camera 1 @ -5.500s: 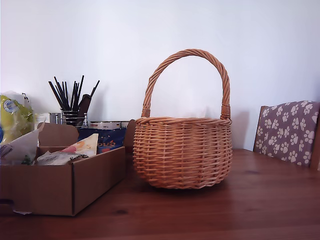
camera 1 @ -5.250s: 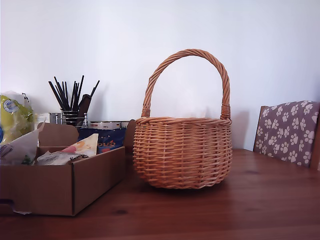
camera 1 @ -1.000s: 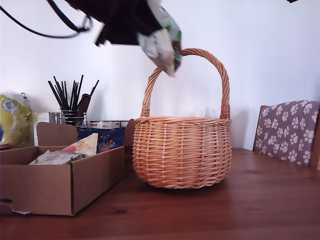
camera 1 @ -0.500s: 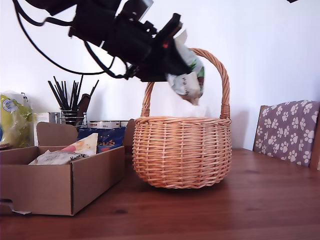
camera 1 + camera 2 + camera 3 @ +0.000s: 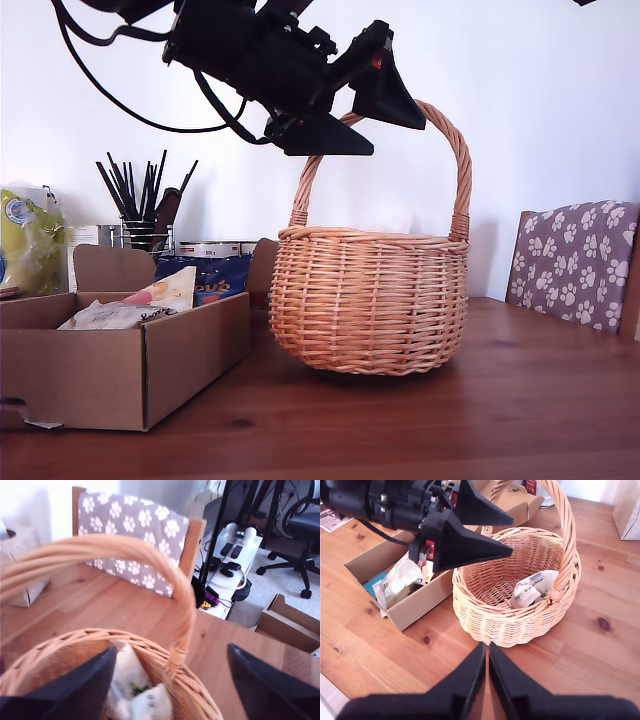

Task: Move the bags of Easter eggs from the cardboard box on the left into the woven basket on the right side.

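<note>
My first gripper [image 5: 385, 105] hangs wide open and empty over the basket [image 5: 370, 300], with a whitish bag [image 5: 532, 591] lying inside. The box [image 5: 110, 365] at 9 o'clock of the basket holds the other bags [image 5: 160, 295]. My second gripper [image 5: 486, 672] is pinched closed, holding nothing.

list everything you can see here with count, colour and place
woven basket: one, light brown, on the table, centre of the exterior view
whitish bag: one, lying inside the woven basket
cardboard box: one, brown, exterior view's left
bags in the box: at least three, whitish, cream-and-red, dark blue
yellow-green bag: one, behind the box
black utensils: a bunch, in a holder behind the box
paw-print chair: one, exterior view's right
table: one, brown wood
my first end effector: open, empty, above the basket
my second end effector: shut, high above the table
</note>
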`<state>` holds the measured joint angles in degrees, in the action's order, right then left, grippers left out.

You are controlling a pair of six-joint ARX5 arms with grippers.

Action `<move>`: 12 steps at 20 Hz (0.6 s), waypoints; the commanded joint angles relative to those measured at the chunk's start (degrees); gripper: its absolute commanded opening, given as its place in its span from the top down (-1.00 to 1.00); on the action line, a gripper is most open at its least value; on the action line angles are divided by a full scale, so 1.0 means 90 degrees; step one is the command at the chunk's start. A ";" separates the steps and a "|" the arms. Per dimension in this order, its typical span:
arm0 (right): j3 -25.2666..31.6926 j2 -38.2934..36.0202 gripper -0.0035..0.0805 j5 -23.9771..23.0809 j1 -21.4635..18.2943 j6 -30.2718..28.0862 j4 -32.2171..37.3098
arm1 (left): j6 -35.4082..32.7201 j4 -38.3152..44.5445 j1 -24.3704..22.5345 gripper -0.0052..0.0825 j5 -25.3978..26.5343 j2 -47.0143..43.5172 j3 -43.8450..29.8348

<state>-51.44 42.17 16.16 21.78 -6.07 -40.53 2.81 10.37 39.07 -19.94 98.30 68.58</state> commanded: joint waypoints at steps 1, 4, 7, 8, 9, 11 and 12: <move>-0.0007 -0.0036 0.95 0.0034 -0.0005 -0.0002 0.0044 | -0.0029 -0.0474 0.0002 -0.59 -0.0017 -0.0136 0.0129; -0.0007 -0.0036 0.95 0.0032 -0.0005 -0.0002 0.0044 | -0.0029 -0.1824 -0.0073 0.38 -0.0017 -0.0605 0.0304; -0.0007 -0.0036 0.95 0.0029 -0.0005 -0.0002 0.0046 | -0.0510 -0.3349 -0.0253 0.93 0.0085 -0.1100 0.0296; -0.0007 -0.0036 0.95 0.0029 -0.0005 -0.0002 0.0046 | -0.0624 -0.3733 -0.0355 0.94 0.0165 -0.1248 0.0284; -0.0007 -0.0036 0.95 0.0029 -0.0005 -0.0002 0.0049 | -0.0682 -0.3949 -0.0454 0.94 0.0236 -0.1421 0.0231; -0.0007 -0.0036 0.95 0.0027 -0.0005 -0.0002 0.0046 | -0.0724 -0.3956 -0.0682 0.94 0.0291 -0.1858 -0.0032; -0.0007 -0.0036 0.95 0.0024 -0.0005 -0.0002 0.0046 | -0.0738 -0.3898 -0.0828 0.94 0.0291 -0.2127 -0.0236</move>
<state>-51.44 42.17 16.16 21.78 -6.07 -40.53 -3.38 -24.82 32.03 -17.45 80.53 69.28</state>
